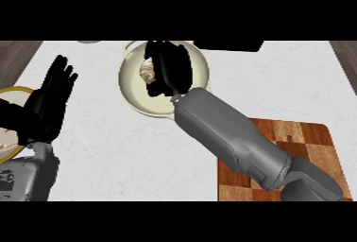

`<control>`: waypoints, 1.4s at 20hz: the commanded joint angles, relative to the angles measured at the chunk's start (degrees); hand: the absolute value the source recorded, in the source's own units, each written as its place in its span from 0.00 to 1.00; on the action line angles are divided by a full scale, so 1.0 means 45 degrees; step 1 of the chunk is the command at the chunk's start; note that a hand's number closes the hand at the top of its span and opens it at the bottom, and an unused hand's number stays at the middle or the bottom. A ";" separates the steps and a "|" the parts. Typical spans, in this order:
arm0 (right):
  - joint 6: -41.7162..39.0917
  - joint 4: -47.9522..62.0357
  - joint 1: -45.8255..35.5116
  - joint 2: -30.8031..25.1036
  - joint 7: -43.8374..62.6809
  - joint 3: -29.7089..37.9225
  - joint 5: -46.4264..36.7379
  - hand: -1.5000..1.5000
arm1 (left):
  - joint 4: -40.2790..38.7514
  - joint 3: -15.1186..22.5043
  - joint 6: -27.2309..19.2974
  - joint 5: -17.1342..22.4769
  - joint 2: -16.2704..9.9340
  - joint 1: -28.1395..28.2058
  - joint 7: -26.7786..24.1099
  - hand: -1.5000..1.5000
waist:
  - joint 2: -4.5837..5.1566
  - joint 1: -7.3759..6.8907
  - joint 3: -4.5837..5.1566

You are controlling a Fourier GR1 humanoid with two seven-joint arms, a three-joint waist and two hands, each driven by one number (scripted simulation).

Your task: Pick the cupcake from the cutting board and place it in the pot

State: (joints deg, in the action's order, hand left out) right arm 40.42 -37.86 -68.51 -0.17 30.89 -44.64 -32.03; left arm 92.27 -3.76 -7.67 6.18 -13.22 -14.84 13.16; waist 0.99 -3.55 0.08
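The cupcake (148, 72) was seen inside the cream pot (132, 97), at the far middle of the counter (279, 80) — partly hidden by the right hand (171, 66), whose fingers were curled round it. The cutting board (307, 142) lay near right, crossed by the grey forearm. The left hand (52, 94) was held open at the left — fingers straight — beside a yellow-rimmed plate (17, 90).
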 commanded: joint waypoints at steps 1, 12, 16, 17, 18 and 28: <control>0.0360 0.2006 -0.0433 0.0037 -0.1025 0.0238 0.0522 1.00 | 0.0034 0.0040 0.0156 0.0074 0.0041 0.0050 0.0005 0.50 | 0.0075 -0.0233 -0.0004; -0.1829 0.2246 0.0636 0.0039 -0.4417 0.2075 0.4415 0.00 | -0.0441 0.0352 -0.0063 -0.0279 0.0404 -0.0636 -0.0210 0.50 | 0.0326 -0.0732 -0.0025; -0.1971 0.1616 0.1223 0.0039 -0.6510 0.3314 0.6081 0.00 | -0.0222 0.0424 0.0067 -0.0239 0.0440 -0.0253 -0.0379 0.50 | 0.0310 -0.0761 -0.0047; -0.1726 0.1446 0.1529 0.0039 -0.7166 0.3624 0.6462 0.00 | -0.0188 0.0444 -0.0250 -0.0354 0.0541 -0.0735 -0.0007 0.50 | 0.0325 -0.0669 -0.0064; -0.1787 0.1337 0.1283 0.0039 -0.7481 0.4231 0.6931 0.00 | -0.0207 0.0361 -0.0099 -0.0324 0.0260 -0.0931 0.0310 0.50 | 0.0315 -0.0598 -0.0074; -0.3913 0.3103 0.1191 -0.0508 -1.1472 0.7478 0.9541 0.00 | 0.0463 0.0230 -0.0172 -0.0314 0.0312 -0.0021 0.0097 0.50 | 0.0129 -0.0167 -0.0039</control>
State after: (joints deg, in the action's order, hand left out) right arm 27.78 -27.35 -63.07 -0.52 -14.44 -15.96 7.43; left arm 92.68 -2.44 -8.09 4.98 -11.63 -15.77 13.44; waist 1.76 -5.00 -0.11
